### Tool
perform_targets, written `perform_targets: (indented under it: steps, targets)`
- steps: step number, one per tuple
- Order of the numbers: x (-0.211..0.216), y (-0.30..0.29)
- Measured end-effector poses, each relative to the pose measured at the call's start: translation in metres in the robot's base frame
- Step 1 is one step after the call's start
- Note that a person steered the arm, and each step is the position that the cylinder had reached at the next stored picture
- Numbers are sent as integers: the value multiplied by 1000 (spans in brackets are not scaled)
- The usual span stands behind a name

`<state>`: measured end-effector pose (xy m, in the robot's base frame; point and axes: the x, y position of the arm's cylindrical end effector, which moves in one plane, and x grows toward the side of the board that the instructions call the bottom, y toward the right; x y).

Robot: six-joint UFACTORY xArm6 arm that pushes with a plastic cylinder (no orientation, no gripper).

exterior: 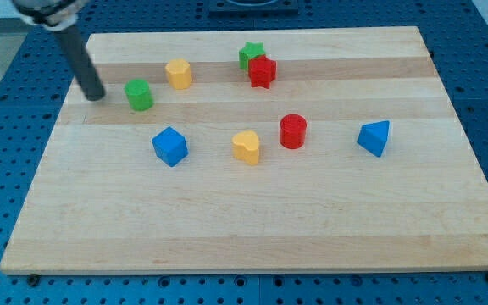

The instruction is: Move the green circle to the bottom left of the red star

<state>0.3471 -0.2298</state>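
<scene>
In the upper left of the frame, on the wooden counter (252, 229), you have my tip (97, 95) resting just to the left of the green circle (140, 95), near it but not clearly touching. There is no hand on this arm, only the dark rod, so nothing is open, closed or gripped.

The green circle sits left of centre in the upper part of the counter. The red star (262, 72) lies well to its right and slightly higher, touching the green star (250, 55) behind it. Between the two stands a yellow block (179, 74), close to the circle's upper right. Lower down you can see a blue cube (170, 146), a second yellow block (246, 146), a red cylinder (293, 131) and, far right, a blue wedge-like block (374, 138).

My reading is that you are at the start of the push: the tip is lined up behind the circle, and the circle is not yet at its goal. The next move calls for a steady shove to the right, kept below the upper yellow block and above the blue cube, stopping at the red star's lower left. Watch that the round block does not roll off the tip sideways.
</scene>
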Motion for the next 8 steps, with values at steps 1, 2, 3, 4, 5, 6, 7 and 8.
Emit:
perform_targets:
  steps: [1, 2, 3, 4, 5, 6, 7, 8]
  targets:
    - [1, 67]
    - [5, 117]
    - [5, 93]
    - [13, 57]
    - [37, 69]
    - [46, 111]
    - [35, 167]
    - [29, 200]
